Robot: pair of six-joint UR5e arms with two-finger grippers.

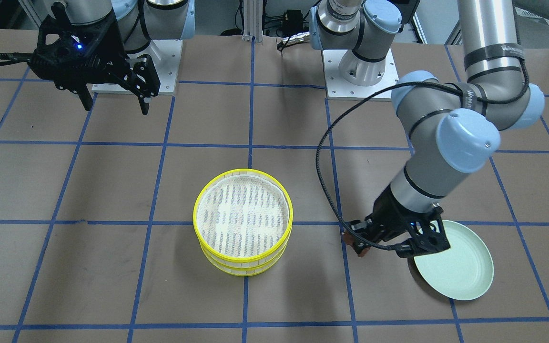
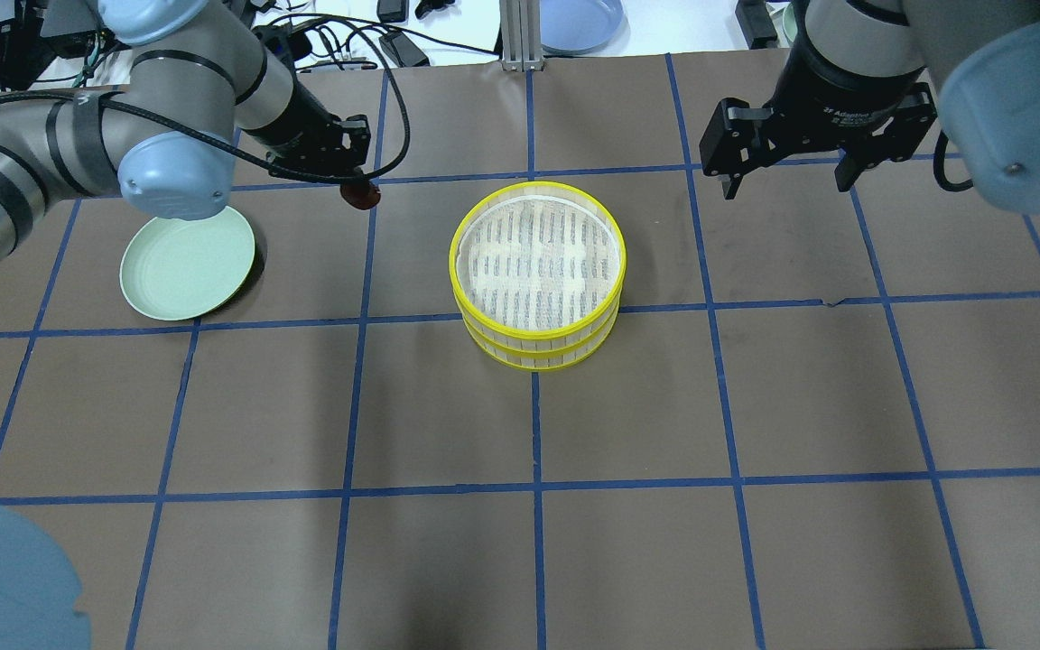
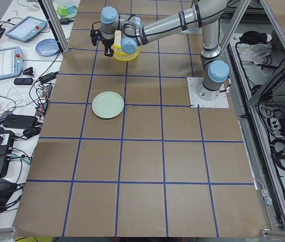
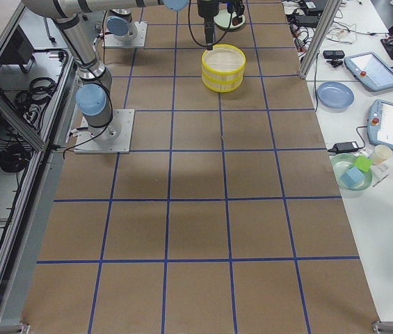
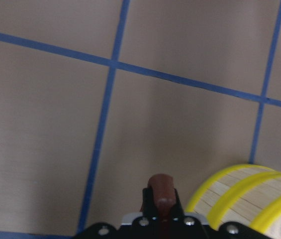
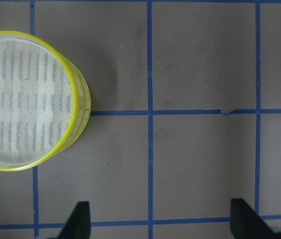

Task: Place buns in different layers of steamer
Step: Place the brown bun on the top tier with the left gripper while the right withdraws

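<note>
The two steamer tiers (image 2: 538,350) stand stacked at the table's middle, with yellow rims and a white mesh floor; the top tier (image 1: 243,220) is empty. My left gripper (image 2: 359,187) is shut on the dark reddish-brown bun (image 2: 362,194) and holds it above the table, between the pale green plate and the steamer. The bun (image 5: 161,189) shows between the fingertips in the left wrist view, with the steamer (image 5: 239,191) to its right. My right gripper (image 2: 786,183) is open and empty, raised at the steamer's far right. The cream-white bun is not in view.
The pale green plate (image 2: 186,271) lies empty, partly under my left arm. A black cable (image 1: 324,181) loops off the left wrist. A blue plate (image 2: 579,18) and cables lie beyond the table's far edge. Tablets (image 4: 391,125) sit on the side bench.
</note>
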